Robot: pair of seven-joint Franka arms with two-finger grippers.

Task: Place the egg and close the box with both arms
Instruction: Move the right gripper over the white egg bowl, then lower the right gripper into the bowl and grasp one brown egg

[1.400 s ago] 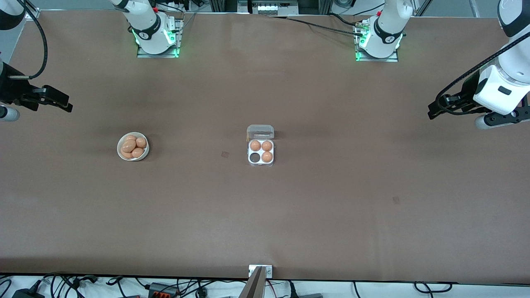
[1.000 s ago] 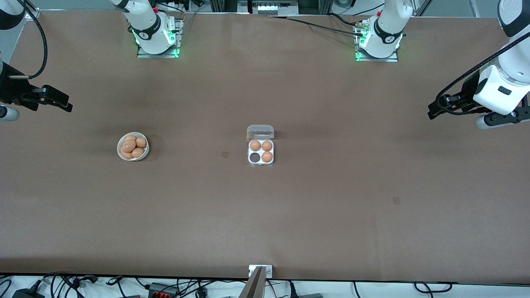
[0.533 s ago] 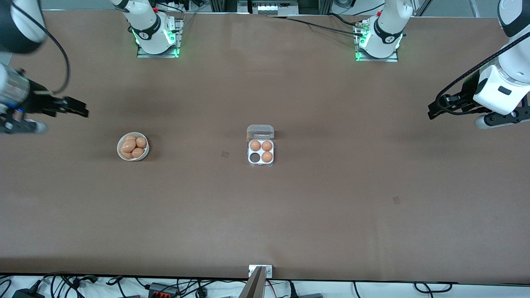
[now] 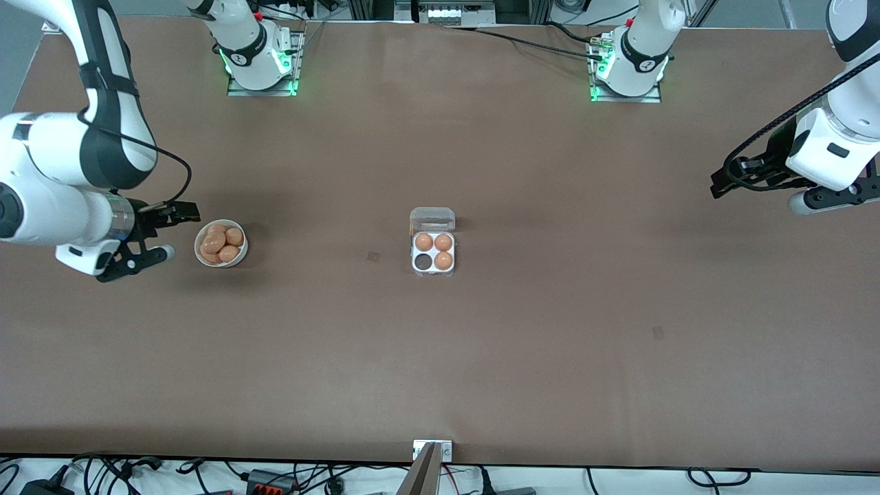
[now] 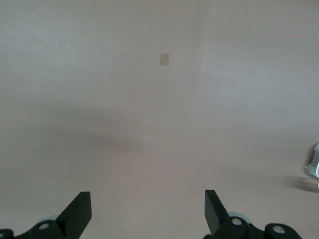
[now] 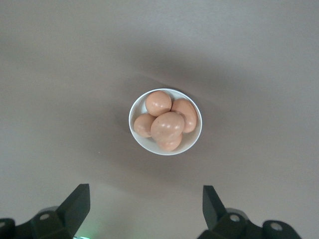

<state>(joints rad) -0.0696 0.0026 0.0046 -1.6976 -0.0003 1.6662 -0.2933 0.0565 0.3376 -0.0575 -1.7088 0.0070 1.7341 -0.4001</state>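
The right arm's black two-finger gripper (image 4: 185, 213) hangs with fingers spread apart just beside the round white bowl (image 4: 240, 256) of orange-brown eggs (image 6: 167, 125), toward the right arm's end of the brown desk (image 4: 550, 344). The small clear-plastic four-cell box (image 4: 433, 265), lid open, sits mid-desk holding three eggs. The left arm's black gripper (image 4: 718, 184) waits, fingers apart, over the left arm's end.

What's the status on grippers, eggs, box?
Right gripper open, up beside the bowl of eggs. Left gripper open, waiting at its end of the table. Box lid open, three eggs in, one cell empty. Nothing in the way.
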